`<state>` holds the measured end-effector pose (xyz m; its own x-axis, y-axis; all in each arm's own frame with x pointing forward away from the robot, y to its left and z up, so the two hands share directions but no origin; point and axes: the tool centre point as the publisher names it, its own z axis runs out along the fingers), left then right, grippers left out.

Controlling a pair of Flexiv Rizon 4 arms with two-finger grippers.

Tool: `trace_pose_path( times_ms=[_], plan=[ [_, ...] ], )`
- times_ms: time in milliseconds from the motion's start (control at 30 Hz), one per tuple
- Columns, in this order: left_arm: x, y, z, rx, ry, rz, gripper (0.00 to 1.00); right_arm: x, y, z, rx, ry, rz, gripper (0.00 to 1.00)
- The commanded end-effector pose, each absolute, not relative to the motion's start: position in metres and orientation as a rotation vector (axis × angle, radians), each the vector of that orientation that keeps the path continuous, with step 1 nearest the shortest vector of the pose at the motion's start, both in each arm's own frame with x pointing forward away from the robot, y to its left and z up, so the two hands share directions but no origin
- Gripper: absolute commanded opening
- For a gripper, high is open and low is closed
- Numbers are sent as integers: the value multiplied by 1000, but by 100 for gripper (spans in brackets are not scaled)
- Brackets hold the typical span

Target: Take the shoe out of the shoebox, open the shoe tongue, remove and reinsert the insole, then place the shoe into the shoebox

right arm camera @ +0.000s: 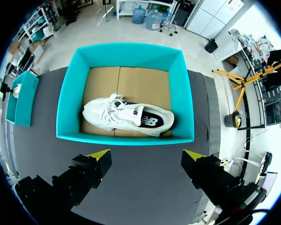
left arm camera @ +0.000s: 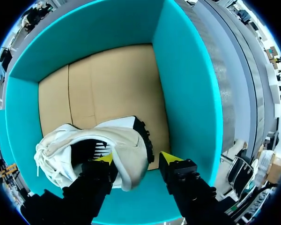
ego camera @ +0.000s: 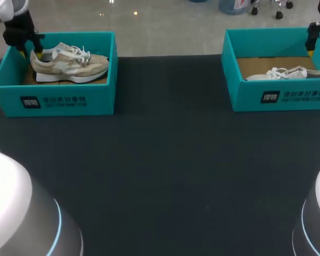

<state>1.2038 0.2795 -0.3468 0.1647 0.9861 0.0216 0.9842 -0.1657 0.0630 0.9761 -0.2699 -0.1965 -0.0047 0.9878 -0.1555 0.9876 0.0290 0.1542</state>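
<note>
In the head view, two teal boxes stood on the dark tabletop [ego camera: 165, 160]. The left shoebox [ego camera: 58, 101] was at the far left corner and held a beige shoe [ego camera: 69, 65] with its toe toward the middle of the tabletop. The right shoebox [ego camera: 280, 96] was at the far right corner and held a white shoe [ego camera: 288, 73], one end of which was cut off at that view's edge. There the left pincer [ego camera: 34, 53] sat at the far left corner of its box, over the beige shoe's heel. Two yellow tips showed, set apart, so its opening could be seen from above. The left wrist view confirmed that: the fingers were apart and straddled the heel, clamped on nothing. One tip was at the collar by the shoe's opening, though whether it touched was hard to tell. The other was outside the heel with a gap between them, near the box wall. In that view the shoe was foreshortened to heel, collar and a bunch of laces [left arm camera: 49, 154], with the bare cardboard floor [left arm camera: 107, 84] ahead. The right pincer [ego camera: 311, 50] appeared in the head view only as a dark piece with a yellow spot at the box's far right, mostly cut off. The right wrist view showed it above the tabletop on the near side of its box, fingers wide apart and holding nothing. It also showed the whole white shoe lying aslant on the box bottom, its dark insole [right arm camera: 150, 121] visible.
</note>
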Motion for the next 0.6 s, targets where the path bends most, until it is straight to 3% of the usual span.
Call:
trace_pose_path(
  times_ms=[33, 233, 467, 600],
  plan=[
    [1211, 280, -356, 2371, 2014, 56, 53, 975, -270, -196, 2047, 2081, 3, 100],
    [1211, 280, -370, 2363, 2032, 21, 49, 975, -270, -196, 2047, 2081, 3, 100],
    [1209, 284, -377, 2372, 2042, 17, 61, 975, -270, -196, 2047, 2081, 3, 100],
    [1207, 285, -373, 2364, 2032, 22, 60, 975, -270, -196, 2047, 2081, 3, 100]
  ],
)
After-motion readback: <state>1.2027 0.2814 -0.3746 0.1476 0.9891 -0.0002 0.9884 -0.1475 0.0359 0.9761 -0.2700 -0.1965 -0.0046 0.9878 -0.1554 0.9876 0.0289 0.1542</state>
